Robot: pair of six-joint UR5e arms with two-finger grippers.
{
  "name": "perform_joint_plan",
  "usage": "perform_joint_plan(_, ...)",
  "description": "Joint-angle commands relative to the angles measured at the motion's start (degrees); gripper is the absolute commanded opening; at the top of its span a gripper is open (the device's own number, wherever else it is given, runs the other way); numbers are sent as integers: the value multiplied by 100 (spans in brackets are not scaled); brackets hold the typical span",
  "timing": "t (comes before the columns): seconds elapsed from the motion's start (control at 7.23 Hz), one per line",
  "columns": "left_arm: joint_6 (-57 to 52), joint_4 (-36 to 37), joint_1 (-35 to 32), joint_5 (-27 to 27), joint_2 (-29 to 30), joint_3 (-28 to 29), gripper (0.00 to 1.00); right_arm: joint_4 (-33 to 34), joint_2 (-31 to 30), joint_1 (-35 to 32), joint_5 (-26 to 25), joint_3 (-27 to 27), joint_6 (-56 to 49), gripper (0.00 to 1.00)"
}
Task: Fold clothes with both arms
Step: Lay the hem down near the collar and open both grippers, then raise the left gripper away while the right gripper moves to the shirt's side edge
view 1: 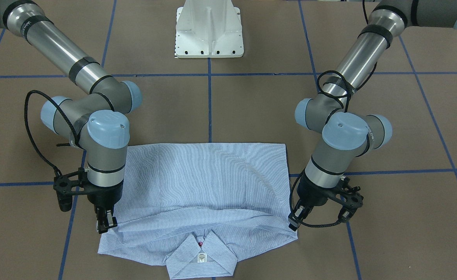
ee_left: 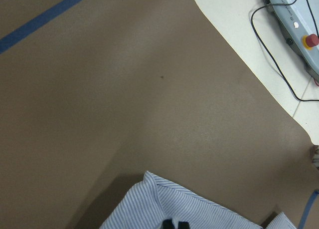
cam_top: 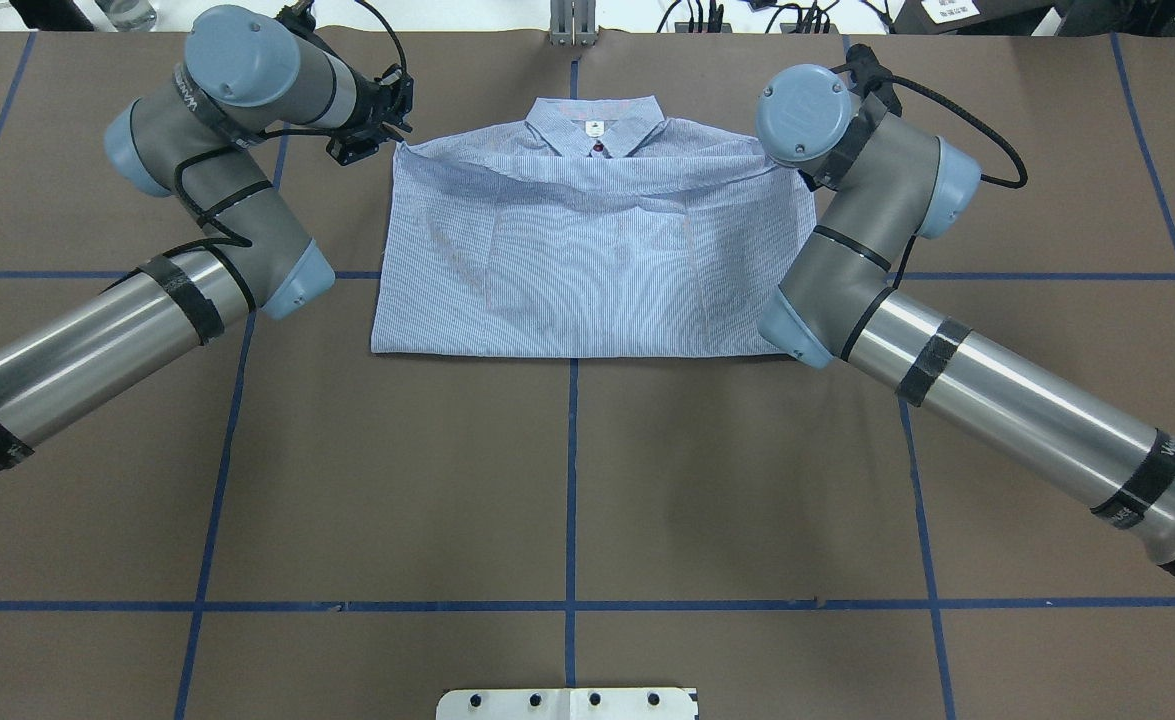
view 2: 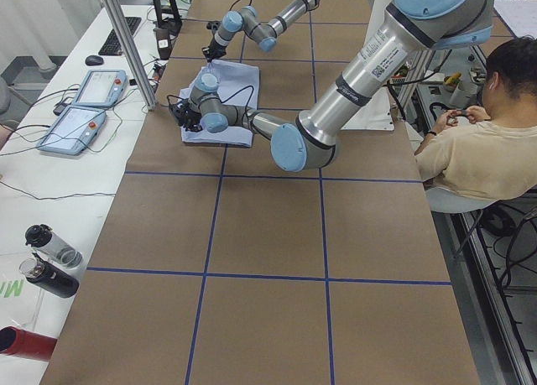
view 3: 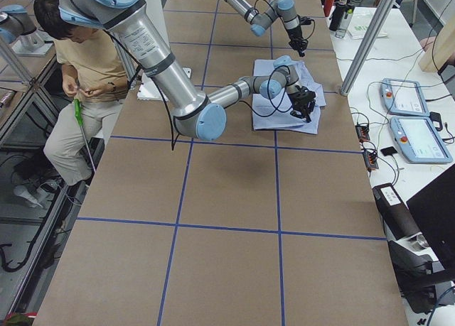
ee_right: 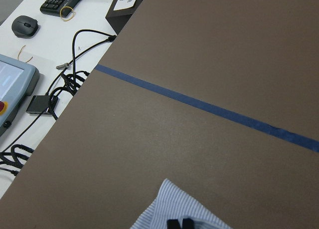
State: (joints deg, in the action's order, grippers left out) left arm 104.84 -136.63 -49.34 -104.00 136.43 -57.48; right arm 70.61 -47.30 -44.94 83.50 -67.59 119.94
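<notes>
Brown tbl (cam_top: pixel 397 480), blue tape grid (cam_top: pixel 571 500); shirt (cam_top: pixel 587 270) lies folded, prob.

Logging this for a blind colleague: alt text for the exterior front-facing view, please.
A light blue striped shirt lies folded on the brown table, collar toward the camera. The left claw on the view's right and the right claw on its left each appear to pinch a corner of the folded-over layer.

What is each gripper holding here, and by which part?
Both hold the shirt: the left gripper and right gripper each seem to pinch an end of the folded-over edge, near the collar.
</notes>
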Motion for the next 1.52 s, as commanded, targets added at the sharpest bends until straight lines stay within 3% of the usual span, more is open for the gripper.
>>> perform_joint_plan(0.0,-182,-187,-32,20,-37,9,37,-143,80,-75,26,79,29,58)
perform_joint_plan(0.14,-488,-197,-197,-23,-142,-269,37,-152,168,-381,287,-104,73,64)
perform_joint_plan(0.28,-491,-197,-234,-146,-692,-1038,37,-152,64,-679,1125,-514,82,80)
perform_joint_plan(0.42,-491,-189,-252,-190,-880,-1455,39,-161,-459,-700,1455,-1162,99,82)
perform_joint_plan(0.69,-674,-215,-243,-200,-1048,-1747,37,-152,-1722,-141,1459,-2751,100,82)
perform_joint_plan(0.83,-963,-215,-243,-191,-1205,-1879,37,-161,-2173,97,1476,-3151,108,83)
perform_joint_plan(0.97,-966,-206,-243,-182,-1216,-1950,47,-161,-2465,309,1476,-3303,178,83)
perform_joint_plan(1.11,-966,-206,-234,-165,-1207,-1977,65,-161,-2520,493,1467,-3287,300,83)
perform_joint_plan(1.25,-966,-206,-234,-147,-1207,-1986,72,-170,-2608,661,1467,-3287,371,83)
perform_joint_plan(1.38,-966,-197,-234,-138,-1207,-2047,73,-170,-2608,741,1467,-3235,485,83)
